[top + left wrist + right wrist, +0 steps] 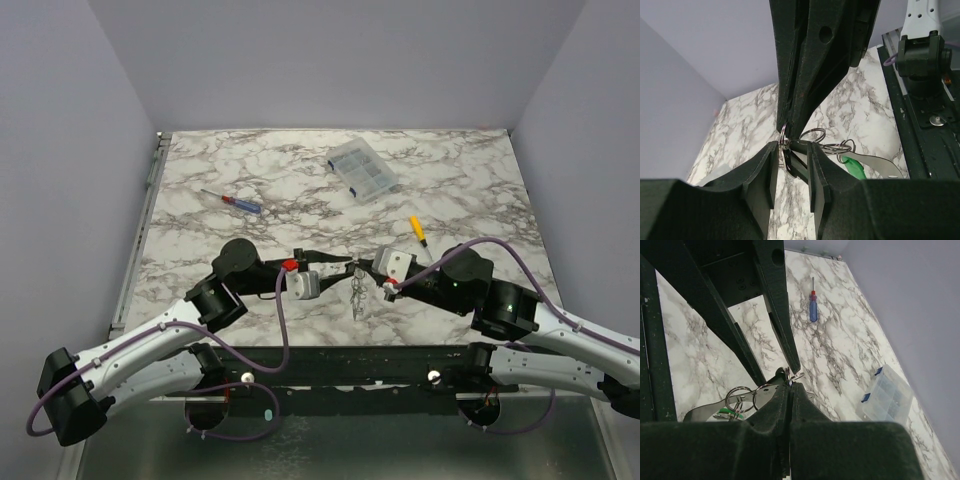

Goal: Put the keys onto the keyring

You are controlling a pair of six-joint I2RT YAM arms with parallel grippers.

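Top view: left claw and right claw meet tip to tip over the near middle of the bench. The keys are clustered just nearside of the tips.

Left wrist: left claw is spread, with the keyring at its gap.

Right wrist: right claw is pressed together, pinching the keyring.

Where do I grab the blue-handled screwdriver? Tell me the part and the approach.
Across the blue handle of the screwdriver, from above. It lies flat on the table with bare marble either side, and the handle is its thickest part.
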